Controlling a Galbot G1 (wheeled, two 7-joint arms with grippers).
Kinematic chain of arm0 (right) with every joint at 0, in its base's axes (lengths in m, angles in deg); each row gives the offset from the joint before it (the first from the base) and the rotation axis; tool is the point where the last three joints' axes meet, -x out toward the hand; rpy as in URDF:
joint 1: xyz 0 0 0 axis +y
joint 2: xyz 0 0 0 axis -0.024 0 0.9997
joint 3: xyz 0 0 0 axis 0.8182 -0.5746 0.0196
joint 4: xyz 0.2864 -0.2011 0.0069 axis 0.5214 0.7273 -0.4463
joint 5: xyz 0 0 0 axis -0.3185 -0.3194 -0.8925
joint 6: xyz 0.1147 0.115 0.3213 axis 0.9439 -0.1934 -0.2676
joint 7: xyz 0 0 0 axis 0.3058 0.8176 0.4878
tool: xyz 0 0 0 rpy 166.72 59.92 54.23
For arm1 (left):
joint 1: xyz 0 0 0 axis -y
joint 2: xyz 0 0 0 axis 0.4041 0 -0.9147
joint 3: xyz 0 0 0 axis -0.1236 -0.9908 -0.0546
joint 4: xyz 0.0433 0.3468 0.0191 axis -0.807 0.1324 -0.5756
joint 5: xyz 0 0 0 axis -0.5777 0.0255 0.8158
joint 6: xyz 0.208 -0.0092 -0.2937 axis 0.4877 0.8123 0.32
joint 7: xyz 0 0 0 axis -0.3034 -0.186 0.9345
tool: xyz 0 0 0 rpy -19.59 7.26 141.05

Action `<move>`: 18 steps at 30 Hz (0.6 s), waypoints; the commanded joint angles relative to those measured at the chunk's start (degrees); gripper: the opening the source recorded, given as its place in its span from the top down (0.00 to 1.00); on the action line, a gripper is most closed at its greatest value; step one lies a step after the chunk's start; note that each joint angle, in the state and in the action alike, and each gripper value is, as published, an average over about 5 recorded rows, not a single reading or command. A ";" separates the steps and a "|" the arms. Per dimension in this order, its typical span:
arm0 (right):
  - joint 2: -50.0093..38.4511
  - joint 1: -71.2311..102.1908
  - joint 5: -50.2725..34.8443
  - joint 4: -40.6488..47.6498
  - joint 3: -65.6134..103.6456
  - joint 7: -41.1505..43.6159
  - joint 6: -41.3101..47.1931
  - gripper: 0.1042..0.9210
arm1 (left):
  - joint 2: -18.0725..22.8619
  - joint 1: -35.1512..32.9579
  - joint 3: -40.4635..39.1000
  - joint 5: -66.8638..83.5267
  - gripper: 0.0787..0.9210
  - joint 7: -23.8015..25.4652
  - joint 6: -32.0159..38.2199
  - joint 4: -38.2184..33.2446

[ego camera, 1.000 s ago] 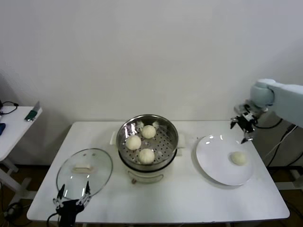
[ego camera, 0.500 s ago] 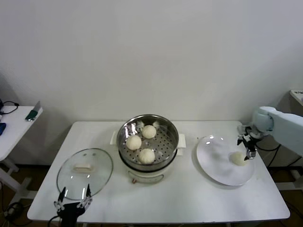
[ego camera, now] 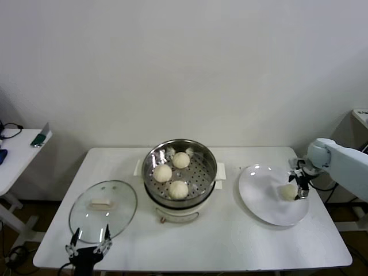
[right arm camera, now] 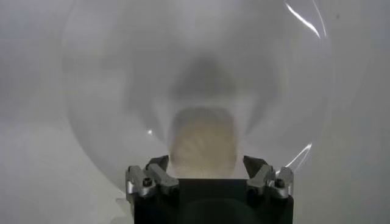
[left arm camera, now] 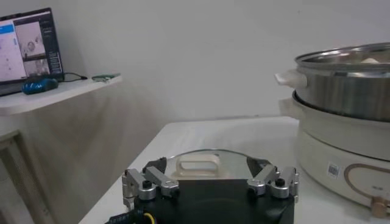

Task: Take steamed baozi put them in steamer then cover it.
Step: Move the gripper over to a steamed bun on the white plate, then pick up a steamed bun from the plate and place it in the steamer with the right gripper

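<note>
Three steamed baozi (ego camera: 162, 172) lie on the perforated tray of the steamer (ego camera: 150, 158) at the table's middle. A fourth baozi (ego camera: 287, 192) lies on a white plate (ego camera: 253, 201) at the right. My right gripper (ego camera: 300, 187) is down at this baozi, open, its fingers on either side of it; the right wrist view shows the baozi (right arm camera: 203, 143) between them. The cover (ego camera: 103, 210) lies flat on the table to the left of the steamer. My left gripper (ego camera: 87, 241) is open and empty at the front left edge, just in front of the cover (left arm camera: 195, 159).
The steamer (left arm camera: 347, 79) stands on its cream base with side handles. A side table (ego camera: 17, 152) with small items stands at the far left. The white wall lies behind the table.
My right gripper has come down from above the plate's far edge to the baozi on the plate. The left arm and the other things have not moved.
</note>
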 commanded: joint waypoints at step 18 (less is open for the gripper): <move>-0.40 -9.10 -6.64 -1.79 -6.19 4.82 -2.91 0.32 | 0.05 0.03 -0.02 -0.05 0.12 -0.18 -0.03 -0.13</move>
